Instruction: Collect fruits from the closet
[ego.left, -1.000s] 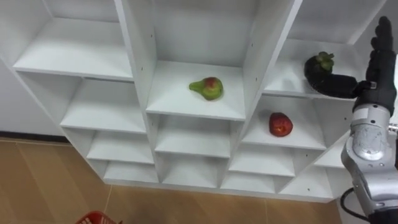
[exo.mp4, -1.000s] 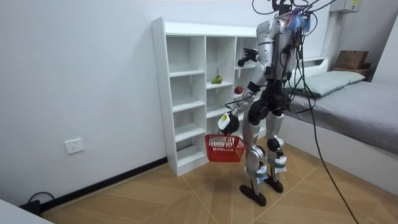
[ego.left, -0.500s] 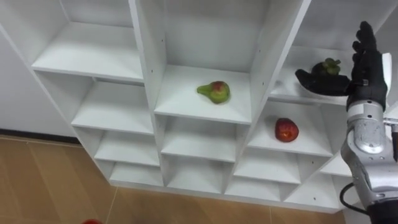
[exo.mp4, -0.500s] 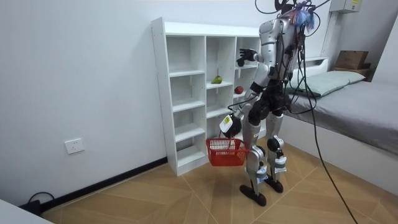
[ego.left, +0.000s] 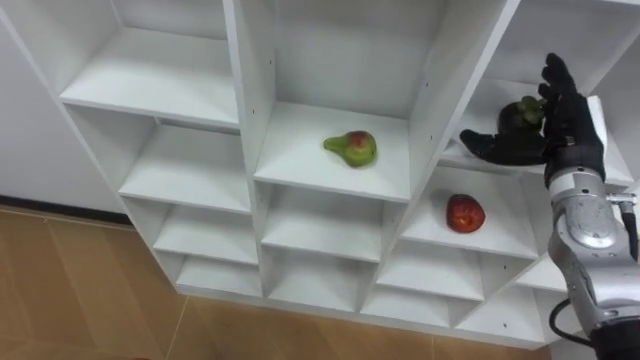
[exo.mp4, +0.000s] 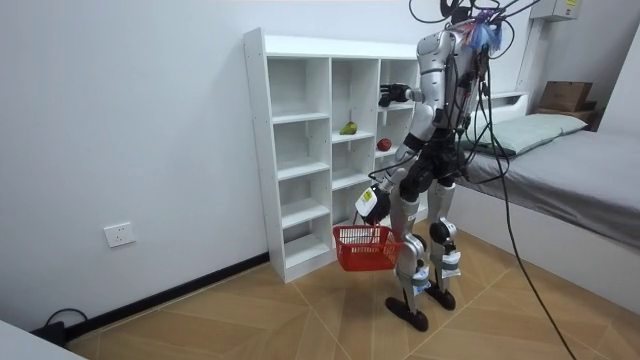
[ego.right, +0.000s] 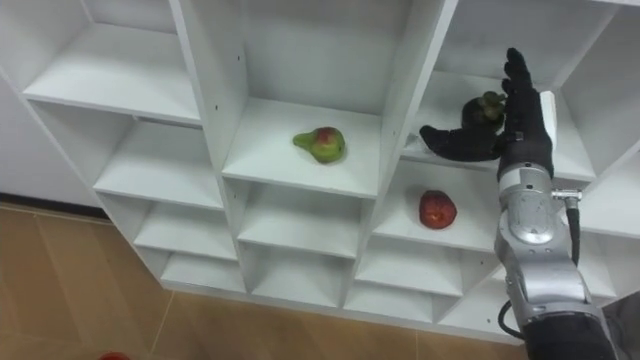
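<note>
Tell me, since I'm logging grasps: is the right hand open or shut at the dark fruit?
Open: the right hand has straight fingers, thumb spread, beside the dark fruit; nothing curls round it.

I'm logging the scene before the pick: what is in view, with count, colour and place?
shelf unit: 1, white, against the wall in front of the robot
pear: 1, green with a red blush, middle column shelf
dark fruit: 1, dark with a green top, right column, upper shelf
apple: 1, red, right column, one shelf below the dark fruit
basket: 1, red, hanging at the robot's left side
bed: 1, grey, room view's right
wall socket: 1, white, low on the wall
right hand: 1, black, open, raised beside the dark fruit
left hand: 1, held low, closed on the basket's handle
</note>
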